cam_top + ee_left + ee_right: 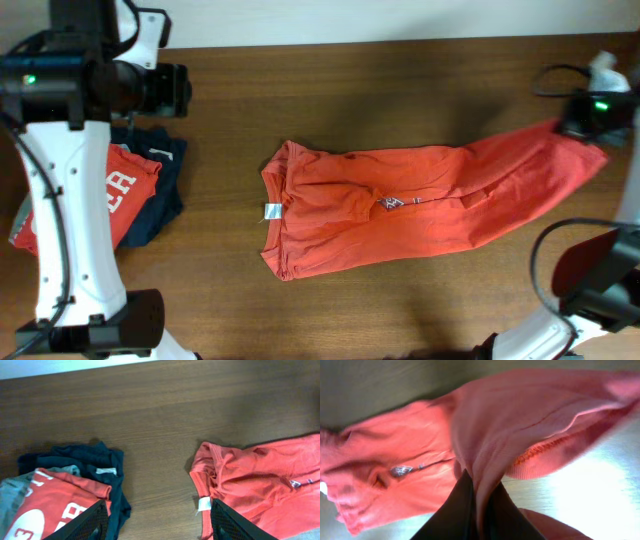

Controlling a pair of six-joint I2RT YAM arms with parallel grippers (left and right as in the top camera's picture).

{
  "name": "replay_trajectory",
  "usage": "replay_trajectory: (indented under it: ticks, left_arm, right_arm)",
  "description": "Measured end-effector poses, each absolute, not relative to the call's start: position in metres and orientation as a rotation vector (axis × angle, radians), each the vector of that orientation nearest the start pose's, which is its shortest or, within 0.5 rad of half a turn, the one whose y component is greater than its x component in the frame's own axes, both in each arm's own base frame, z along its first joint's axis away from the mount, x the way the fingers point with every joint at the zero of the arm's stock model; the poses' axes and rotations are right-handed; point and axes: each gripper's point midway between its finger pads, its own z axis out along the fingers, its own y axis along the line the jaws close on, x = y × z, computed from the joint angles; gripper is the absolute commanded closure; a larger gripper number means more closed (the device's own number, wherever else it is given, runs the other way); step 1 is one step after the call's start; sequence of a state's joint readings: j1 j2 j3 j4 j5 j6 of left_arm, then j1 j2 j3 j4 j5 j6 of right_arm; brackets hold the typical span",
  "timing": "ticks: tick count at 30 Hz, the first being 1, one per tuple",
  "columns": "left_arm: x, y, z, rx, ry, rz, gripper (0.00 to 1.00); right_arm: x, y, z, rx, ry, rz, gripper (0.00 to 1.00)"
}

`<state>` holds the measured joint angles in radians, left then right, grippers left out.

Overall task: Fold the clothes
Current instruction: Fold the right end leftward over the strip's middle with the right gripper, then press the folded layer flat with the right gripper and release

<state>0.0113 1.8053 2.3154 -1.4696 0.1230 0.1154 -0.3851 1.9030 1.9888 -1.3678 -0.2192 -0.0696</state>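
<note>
**Operator:** Where does the garment lie, and what has hold of it?

**Inspector:** The orange-red short-sleeved T-shirt [400, 205] lies on the brown wooden bench [400, 80], with its long axis running across from your left to your right. The collar end, with the small white neck tag [271, 210], is toward your left. The opposite end is raised off the bench at your far right. Your right gripper [479, 510] is pressed together on a fold of that raised fabric. Your left gripper [157, 527] is spread, with nothing between its fingers.

**Operator:** Which arm is placed for the fold?

**Inspector:** The right, in my judgement. From it the whole shirt lies leftward, so you would carry the held end along the long axis toward the collar. Your left gripper hangs beyond the collar end, apart from the shirt and near the folded pile of red, navy and grey garments [150, 190]. Note the risk that the slack middle bunches.
</note>
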Motion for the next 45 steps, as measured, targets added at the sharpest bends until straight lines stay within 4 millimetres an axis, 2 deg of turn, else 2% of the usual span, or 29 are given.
replay_trajectory:
  ticks: [7,13,16,19,23,29,37,45]
  left_arm:
    - [0.406,-0.004,0.344,0.142,2.514,-0.092,0.34]
    - [0.406,0.004,0.344,0.117,2.515,-0.084,0.35]
    - [0.406,0.004,0.344,0.117,2.515,-0.084,0.35]
    - [0.406,0.004,0.344,0.117,2.514,-0.084,0.34]
    - [0.406,0.004,0.344,0.117,2.514,-0.084,0.35]
    - [0.406,0.004,0.344,0.117,2.514,-0.084,0.35]
    - [0.406,0.004,0.344,0.117,2.515,-0.084,0.35]
    - [0.406,0.004,0.344,0.117,2.515,-0.084,0.35]
  right_arm:
    - [0.413,-0.003,0.206,0.066,2.868,0.058,0.96]
    - [0.404,0.102,0.203,-0.233,2.853,-0.006,0.96]
    - [0.398,0.141,0.192,-0.333,2.854,-0.006,0.96]
    - [0.395,0.17,0.175,-0.409,2.866,-0.012,0.96]
    - [0.391,0.202,0.146,-0.488,2.897,-0.023,0.96]
    - [0.38,0.23,0.112,-0.571,2.949,-0.038,0.96]
    - [0.37,0.263,0.107,-0.589,2.946,0.079,0.96]
    - [0.355,0.28,0.107,-0.62,2.971,0.152,0.96]
